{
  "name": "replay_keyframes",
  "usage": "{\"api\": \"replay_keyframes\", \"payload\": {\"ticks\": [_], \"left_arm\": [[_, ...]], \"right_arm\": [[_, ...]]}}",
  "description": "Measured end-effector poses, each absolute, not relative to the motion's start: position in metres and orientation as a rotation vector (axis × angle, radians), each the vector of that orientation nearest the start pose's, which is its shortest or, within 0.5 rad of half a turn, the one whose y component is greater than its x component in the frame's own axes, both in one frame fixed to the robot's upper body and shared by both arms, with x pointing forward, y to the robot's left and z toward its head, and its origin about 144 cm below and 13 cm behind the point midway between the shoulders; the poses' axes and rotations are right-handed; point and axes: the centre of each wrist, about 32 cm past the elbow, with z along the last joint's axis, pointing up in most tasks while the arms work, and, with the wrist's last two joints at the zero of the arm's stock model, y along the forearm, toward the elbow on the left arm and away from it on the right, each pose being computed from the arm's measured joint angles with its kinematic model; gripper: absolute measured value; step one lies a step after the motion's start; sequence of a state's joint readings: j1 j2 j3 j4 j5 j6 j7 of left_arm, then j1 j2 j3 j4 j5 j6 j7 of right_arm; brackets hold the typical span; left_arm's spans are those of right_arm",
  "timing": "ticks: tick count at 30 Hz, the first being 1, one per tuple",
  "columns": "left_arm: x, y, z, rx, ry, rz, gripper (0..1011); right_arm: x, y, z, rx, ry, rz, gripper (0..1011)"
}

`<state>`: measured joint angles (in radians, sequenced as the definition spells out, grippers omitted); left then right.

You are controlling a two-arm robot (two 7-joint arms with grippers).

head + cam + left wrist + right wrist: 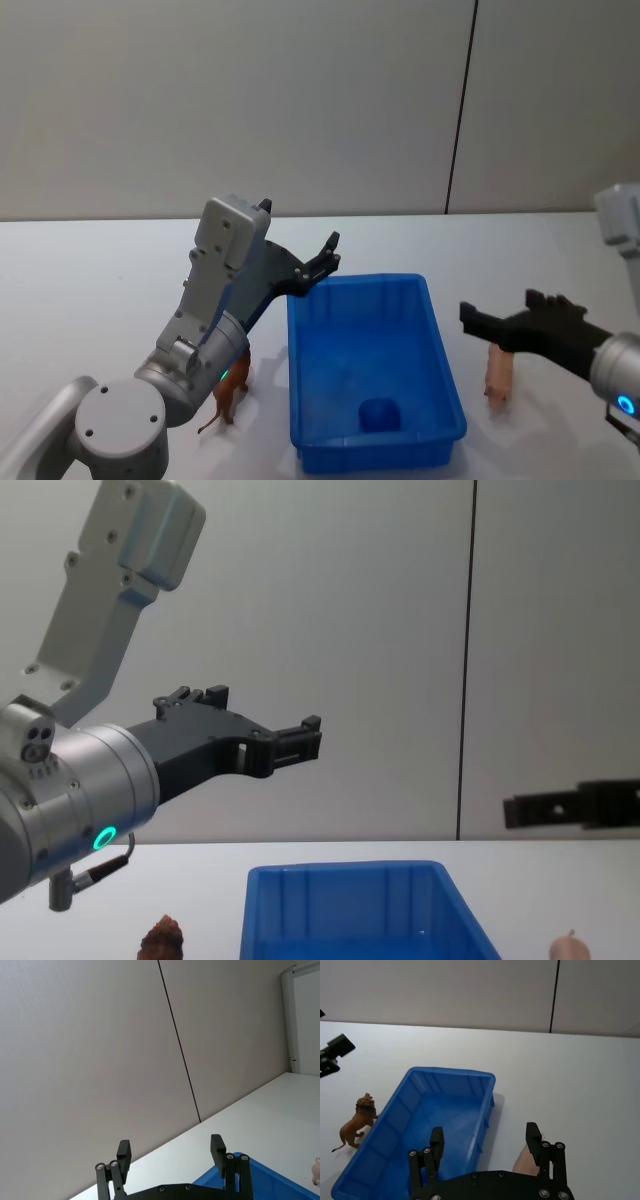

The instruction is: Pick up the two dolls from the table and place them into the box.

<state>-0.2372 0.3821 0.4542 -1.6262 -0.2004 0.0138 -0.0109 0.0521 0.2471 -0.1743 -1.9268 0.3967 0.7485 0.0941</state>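
My left claw [325, 258] is raised off the tabletop [90, 290], up over the far left corner of the blue box [295, 380] and aimed toward the back wall. In the left wrist view its two fingers stand wide apart with nothing between them. My right claw [490, 318] hangs to the right of the box, above the pale pink doll [497, 378]. Its fingers are spread wide too, and it grips nothing.

The box sits in the middle of the tabletop with its long side running away from me. The brown doll [230, 395], which looks like a little lion, stands on its legs on the tabletop just left of the box, toward the near left corner and close beside my left arm. The pink doll rests on the tabletop to the right of the box, clear of its wall. In the right wrist view it peeks out from under the claw body, beside the right-hand finger.
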Motion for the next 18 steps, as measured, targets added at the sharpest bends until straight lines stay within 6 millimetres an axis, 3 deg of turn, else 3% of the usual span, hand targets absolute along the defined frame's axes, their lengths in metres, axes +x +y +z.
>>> {"api": "replay_keyframes", "payload": {"ticks": [10,18], "left_arm": [[0.492,0.198,1.204,0.061,-0.268,1.124,1005],[0.492,0.198,1.204,0.061,-0.268,1.124,1006]], "right_arm": [[0.437,-0.228,1.244,-0.281,0.404,-1.212,1004],[0.440,-0.228,1.233,-0.315,0.415,-1.251,1004]]}}
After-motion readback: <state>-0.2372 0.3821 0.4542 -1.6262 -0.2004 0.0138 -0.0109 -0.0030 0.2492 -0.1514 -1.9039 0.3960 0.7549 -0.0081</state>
